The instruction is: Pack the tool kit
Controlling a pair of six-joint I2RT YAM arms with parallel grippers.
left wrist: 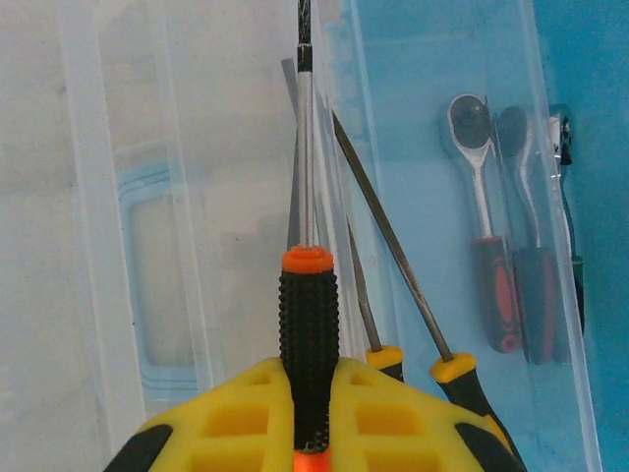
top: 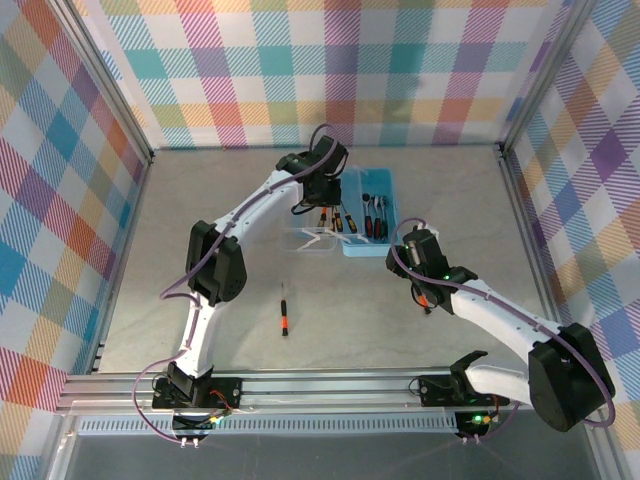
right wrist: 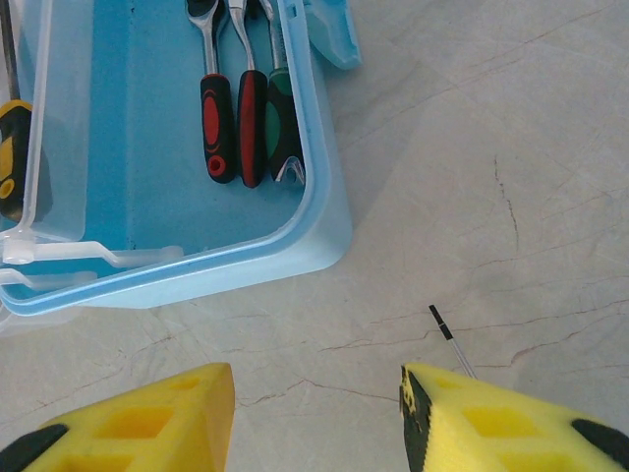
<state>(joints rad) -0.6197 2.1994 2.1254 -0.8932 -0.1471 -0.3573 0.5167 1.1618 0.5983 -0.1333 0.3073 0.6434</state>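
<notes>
Your left gripper (left wrist: 313, 408) clenches a screwdriver (left wrist: 308, 305) above the hinge edge of the box (left wrist: 413, 98) (your right gripper (right wrist: 316, 413) gapes empty just beside it), so letting go here may drop it onto the lid (left wrist: 157, 246).

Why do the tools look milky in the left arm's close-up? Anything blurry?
Left wrist: the ratchets show hazy through clear plastic, while the held screwdriver is sharp. Right wrist: the blue box and table look crisp. Top external: even light, faint shadows.
</notes>
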